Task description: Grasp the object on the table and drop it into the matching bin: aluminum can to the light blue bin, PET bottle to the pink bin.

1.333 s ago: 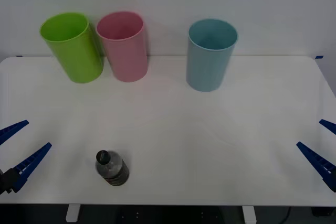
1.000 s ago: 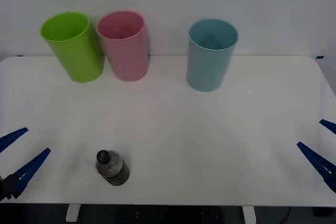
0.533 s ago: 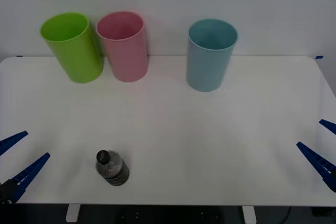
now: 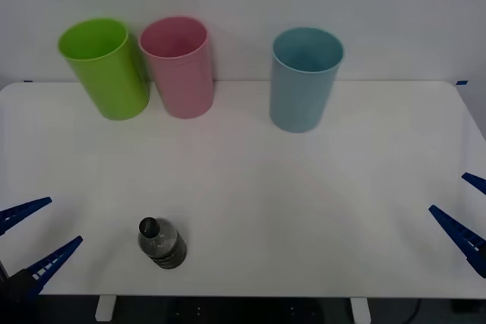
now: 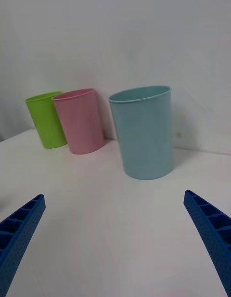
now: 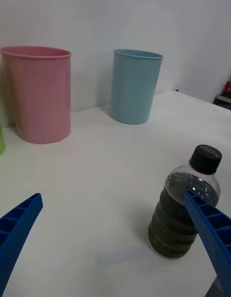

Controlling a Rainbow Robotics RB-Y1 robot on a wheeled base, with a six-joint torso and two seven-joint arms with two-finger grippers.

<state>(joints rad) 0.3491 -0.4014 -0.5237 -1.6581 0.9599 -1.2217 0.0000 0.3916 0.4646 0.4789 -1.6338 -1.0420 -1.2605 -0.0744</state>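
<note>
a plain pale wall backs the white table (image 4: 250, 165), and along its far edge you have the lime green bin (image 4: 106, 67) at the left, the pink bin (image 4: 179, 66) just beside it, and the light blue bin (image 4: 304, 77) well apart toward the middle. the pet bottle (image 4: 161, 243) stands upright near the near edge, left of centre. your left gripper (image 4: 36, 240) sits at the near left corner, fingers spread wide and holding nothing, with the bottle just off one fingertip (image 6: 207, 225); that looks like a line-up for the grasp. your right gripper (image 4: 465, 214) waits parted at the right edge.
</note>
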